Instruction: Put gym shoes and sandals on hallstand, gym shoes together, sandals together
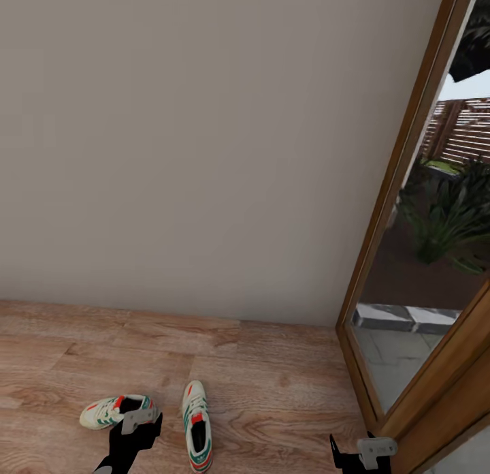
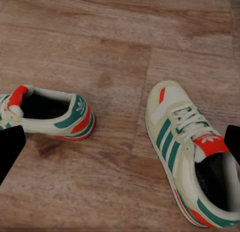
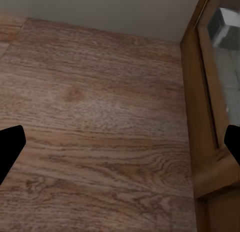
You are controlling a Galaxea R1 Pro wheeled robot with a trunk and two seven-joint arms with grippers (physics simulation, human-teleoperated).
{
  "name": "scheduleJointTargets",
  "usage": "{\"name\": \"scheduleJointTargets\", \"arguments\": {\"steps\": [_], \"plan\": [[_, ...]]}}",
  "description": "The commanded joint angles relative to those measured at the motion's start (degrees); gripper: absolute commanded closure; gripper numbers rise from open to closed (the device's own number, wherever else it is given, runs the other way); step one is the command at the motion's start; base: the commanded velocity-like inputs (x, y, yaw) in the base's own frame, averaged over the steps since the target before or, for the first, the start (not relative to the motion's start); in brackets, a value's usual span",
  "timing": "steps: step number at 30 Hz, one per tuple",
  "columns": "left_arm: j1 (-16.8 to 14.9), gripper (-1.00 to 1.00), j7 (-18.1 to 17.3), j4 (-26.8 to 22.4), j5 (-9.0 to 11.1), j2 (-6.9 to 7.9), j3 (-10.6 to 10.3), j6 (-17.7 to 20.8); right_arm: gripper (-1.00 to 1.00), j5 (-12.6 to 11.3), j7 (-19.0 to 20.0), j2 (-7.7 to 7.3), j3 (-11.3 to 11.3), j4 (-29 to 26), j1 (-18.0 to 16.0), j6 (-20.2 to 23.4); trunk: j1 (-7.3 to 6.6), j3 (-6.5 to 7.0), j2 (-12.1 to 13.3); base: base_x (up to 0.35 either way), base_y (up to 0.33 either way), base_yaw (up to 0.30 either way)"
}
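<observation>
While both gym shoes lie on the corridor floor (image 1: 272, 385), I see them low in my head view, near each other but not touching. One gym shoe (image 1: 113, 411) lies crosswise, its heel end partly hidden behind my left hand (image 1: 139, 425). The other gym shoe (image 1: 197, 425) lies lengthwise just to its right, toe toward the wall (image 1: 204, 147). From my left wrist view, the crosswise shoe (image 2: 50, 115) shows its orange-red heel patch and teal stripes, and the lengthwise shoe (image 2: 192, 152) shows its white laces and orange-red tongue; bare planks separate them. My left hand hovers above them, spread wide and holding nothing. My right hand (image 1: 354, 455) is also spread wide and empty, over bare floor beside a wooden door frame (image 1: 401, 188) with glass panes looking onto plants outside.
</observation>
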Motion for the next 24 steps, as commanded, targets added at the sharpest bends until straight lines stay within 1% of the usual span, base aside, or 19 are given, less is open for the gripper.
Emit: {"name": "scheduleJointTargets", "arguments": {"steps": [1,24], "plan": [[-0.03,-1.00,-0.02,0.04,0.16,-0.01,0.04,-0.18,-1.00,0.56,-0.02,0.03,-0.16,-0.02,-0.02,-0.16,-0.01,-0.05,-0.02,0.000,-0.078,0.060],[-0.03,-1.00,0.04,0.04,0.24,-0.01,0.05,-0.18,-1.00,0.59,0.03,-0.15,-0.16,-0.21,-0.02,-0.09,-0.01,-0.05,-0.02,0.000,-0.010,0.008]]}}
